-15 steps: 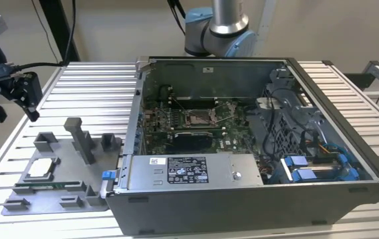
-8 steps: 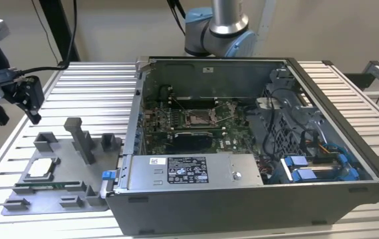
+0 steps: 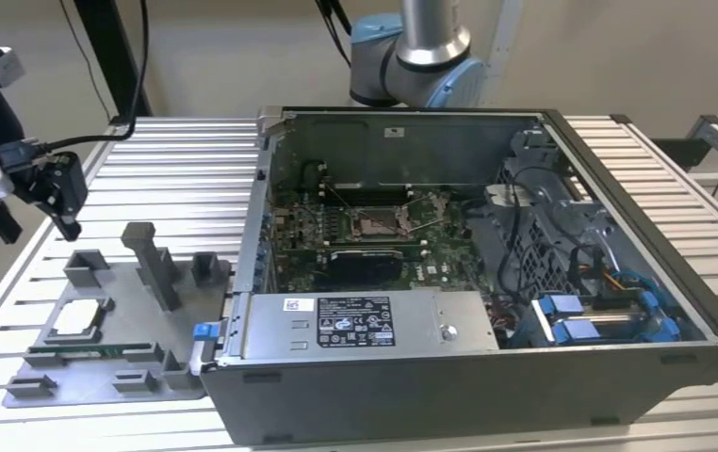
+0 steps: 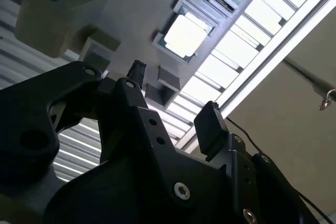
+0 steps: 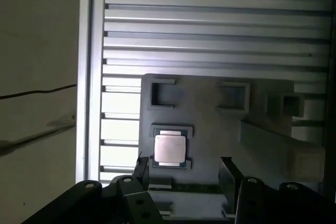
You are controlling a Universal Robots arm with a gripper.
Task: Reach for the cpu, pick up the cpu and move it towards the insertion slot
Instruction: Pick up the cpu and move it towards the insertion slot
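The bench (image 3: 183, 160) has a silvery top of long ribbed aluminium slats with a plain rail along its edge. Two things sit directly on it. A flat grey fixture plate (image 3: 89, 372) with raised grey blocks lies close to the bench's edge at the exterior view's left. Both wrist views show the plate (image 5: 210, 129) (image 4: 131, 19) resting on the slats (image 5: 210, 24) (image 4: 231, 61) beside that rail. An open grey computer case (image 3: 460, 377) fills the bench's middle, just beside the plate.

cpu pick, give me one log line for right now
phase: reach | cpu: in grey tray | gripper: open, empty, clear of cpu | insertion slot: in open case
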